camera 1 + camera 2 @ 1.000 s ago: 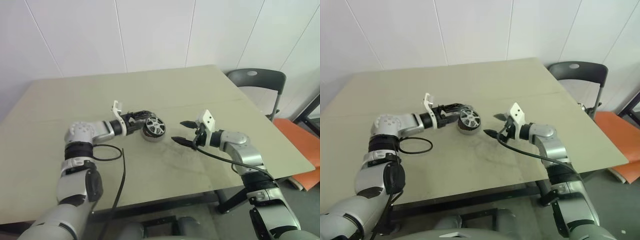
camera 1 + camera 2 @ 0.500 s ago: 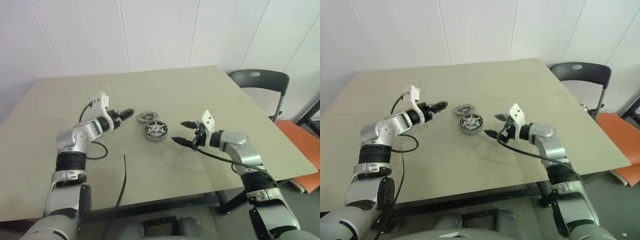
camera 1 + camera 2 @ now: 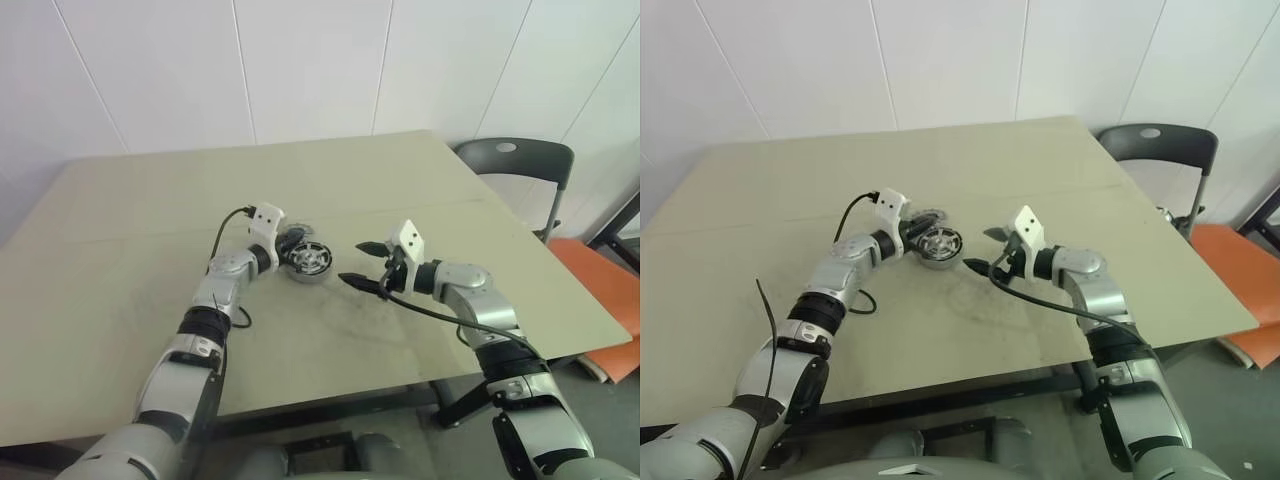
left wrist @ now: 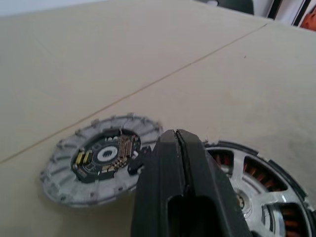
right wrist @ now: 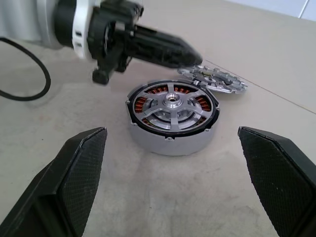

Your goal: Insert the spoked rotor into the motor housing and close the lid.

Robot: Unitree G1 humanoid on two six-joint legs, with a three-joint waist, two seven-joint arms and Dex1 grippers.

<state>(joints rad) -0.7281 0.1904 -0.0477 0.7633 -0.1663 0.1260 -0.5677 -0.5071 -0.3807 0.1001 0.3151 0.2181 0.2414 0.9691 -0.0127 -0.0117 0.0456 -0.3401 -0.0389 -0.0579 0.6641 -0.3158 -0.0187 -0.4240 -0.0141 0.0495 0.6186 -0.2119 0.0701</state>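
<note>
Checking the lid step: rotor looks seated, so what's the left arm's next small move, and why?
Probably open the left gripper and ease it toward the lid. The spoked rotor already sits in the motor housing; the lid lies flat on the table beside it, and the fingers are shut on nothing.

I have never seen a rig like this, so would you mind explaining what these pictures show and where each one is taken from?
This is a two-armed humanoid robot at a table. Two pictures come from its head camera; the other two look along each wrist. On the table stands the motor housing with the spoked rotor already seated in it. Beside it lies a flat round lid. The left end effector is shut, holding nothing, above the lid. The right end effector is open, near the housing, empty.
</note>
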